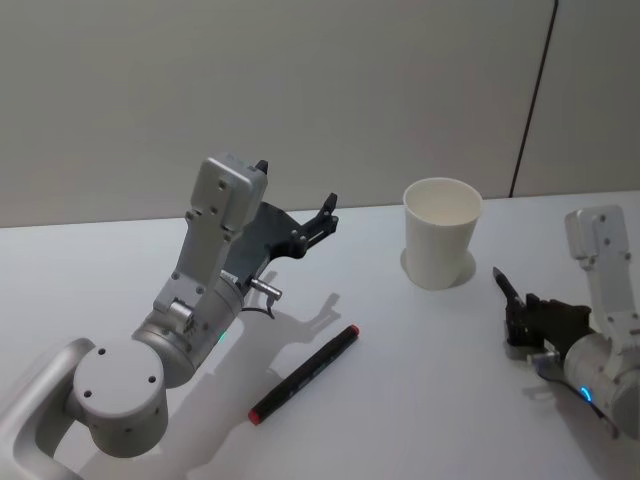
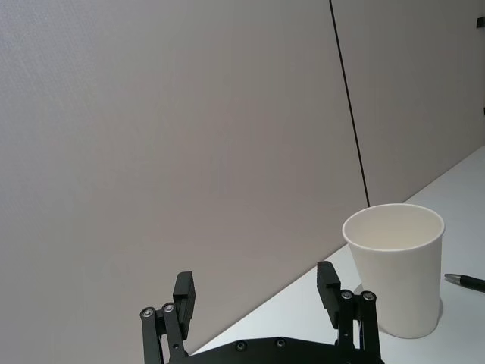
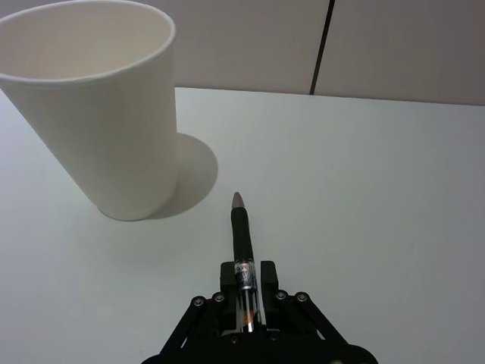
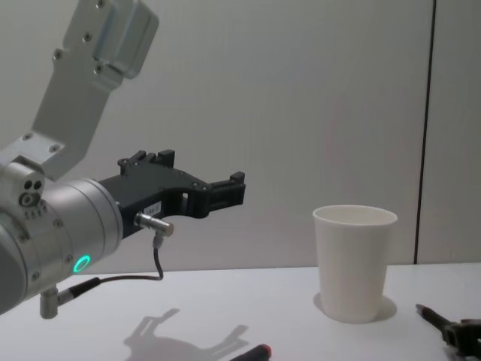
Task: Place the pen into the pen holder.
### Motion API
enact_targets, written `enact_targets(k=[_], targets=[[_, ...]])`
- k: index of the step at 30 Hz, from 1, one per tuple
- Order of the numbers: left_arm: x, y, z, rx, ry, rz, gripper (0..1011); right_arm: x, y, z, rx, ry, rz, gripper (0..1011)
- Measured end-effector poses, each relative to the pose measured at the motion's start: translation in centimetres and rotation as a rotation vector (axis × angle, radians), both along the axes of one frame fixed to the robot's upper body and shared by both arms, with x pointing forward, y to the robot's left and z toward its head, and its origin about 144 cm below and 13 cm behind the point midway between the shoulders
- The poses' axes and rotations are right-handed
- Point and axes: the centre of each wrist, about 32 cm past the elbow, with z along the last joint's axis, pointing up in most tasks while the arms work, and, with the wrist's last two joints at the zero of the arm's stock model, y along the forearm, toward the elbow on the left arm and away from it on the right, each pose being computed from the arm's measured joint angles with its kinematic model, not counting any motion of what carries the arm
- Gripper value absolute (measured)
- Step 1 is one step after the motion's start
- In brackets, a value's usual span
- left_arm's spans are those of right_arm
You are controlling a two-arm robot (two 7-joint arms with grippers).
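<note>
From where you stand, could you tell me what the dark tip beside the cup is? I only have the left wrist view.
Observer: It is the black pen, clamped in the right gripper, low over the table on the pen holder's right.
Operator: Thank you. Is anything else lying on the table?
Observer: Yes, a red-tipped marker lies flat, nearer the robot than the pen holder and to its left.
Operator: And how high is my left gripper?
Observer: The left gripper hangs well clear of the table, to the pen holder's left, open and empty.
</note>
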Motion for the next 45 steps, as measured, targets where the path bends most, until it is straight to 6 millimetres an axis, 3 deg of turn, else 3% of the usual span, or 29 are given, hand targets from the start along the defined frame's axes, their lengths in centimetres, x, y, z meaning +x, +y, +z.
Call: enact_targets(k=[9, 27, 45], targets=[[0.0, 0.0, 0.0, 0.0, 0.0, 0.0, 1001, -0.04, 0.03, -0.48, 0.0, -0.032, 0.023, 130], [0.0, 0.0, 0.0, 0.0, 0.0, 0.0, 1001, 0.07, 0.18, -1.01, -0.019, -0.116, 0.023, 130], [0.0, 0.0, 0.0, 0.0, 0.0, 0.0, 1001, 0.42, -0.36, -0.71, -0.028, -0.344, 0.009, 130]])
